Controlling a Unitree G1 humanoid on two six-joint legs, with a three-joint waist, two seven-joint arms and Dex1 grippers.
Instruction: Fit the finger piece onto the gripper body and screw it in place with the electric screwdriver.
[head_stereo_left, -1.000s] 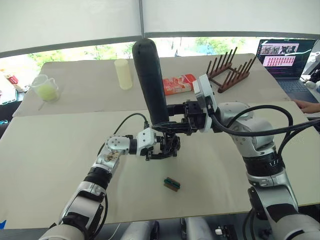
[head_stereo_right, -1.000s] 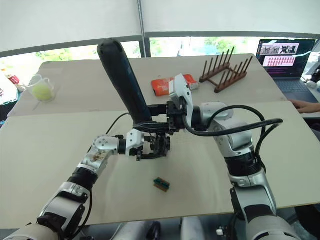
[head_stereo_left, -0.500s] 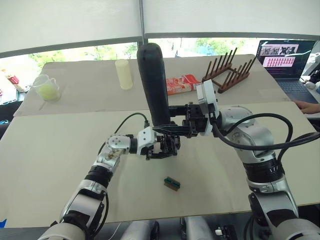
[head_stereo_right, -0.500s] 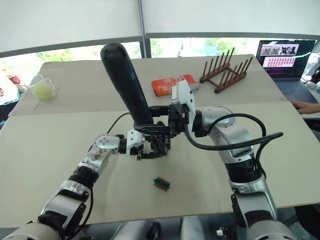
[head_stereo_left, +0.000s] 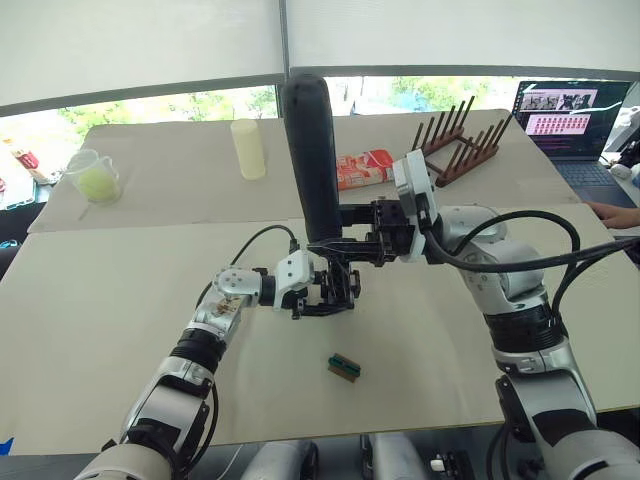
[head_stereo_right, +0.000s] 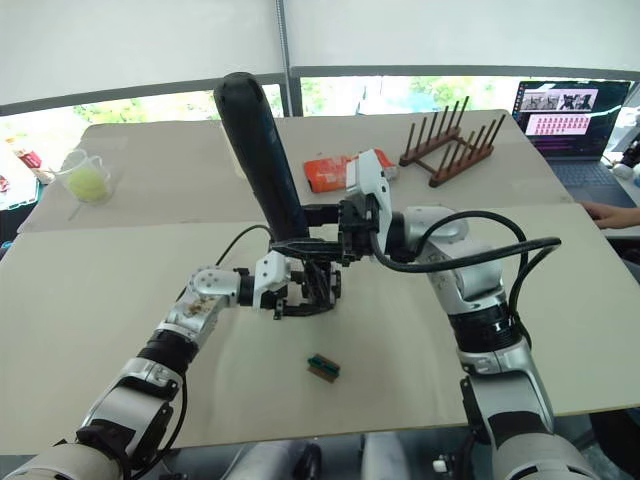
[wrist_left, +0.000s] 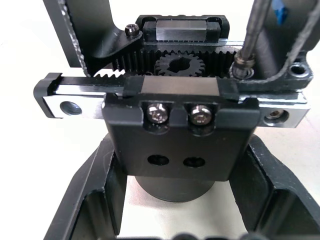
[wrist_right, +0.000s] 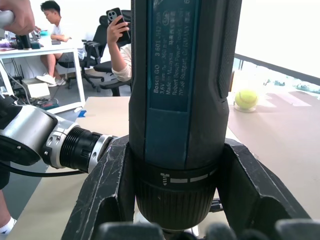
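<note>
The electric screwdriver (head_stereo_left: 312, 160) stands nearly upright over the table's middle, with my right gripper (head_stereo_left: 345, 242) shut on its lower end. Its thin bit (wrist_left: 248, 35) points down into the gripper body (head_stereo_left: 335, 288). The tip rests on a screw head (wrist_left: 240, 62) beside the toothed rack and gear. My left gripper (head_stereo_left: 325, 300) is shut on the body's round base (wrist_left: 175, 187), holding it just above the table. A black part (wrist_left: 282, 75) beside the bit looks like the finger piece, seated on the body; I cannot tell for sure.
A small green-brown block (head_stereo_left: 344, 367) lies on the table in front of the grippers. On the far table are a cup with a green ball (head_stereo_left: 93, 177), a cream cylinder (head_stereo_left: 247, 148), a red packet (head_stereo_left: 362, 168) and a wooden rack (head_stereo_left: 455, 140). A laptop (head_stereo_left: 570, 110) and a person's hand (head_stereo_left: 615, 212) are at the right.
The screwdriver has tipped a little more upright, its top shifting right, as my right arm adjusted. My left gripper and the gripper body have stayed put.
</note>
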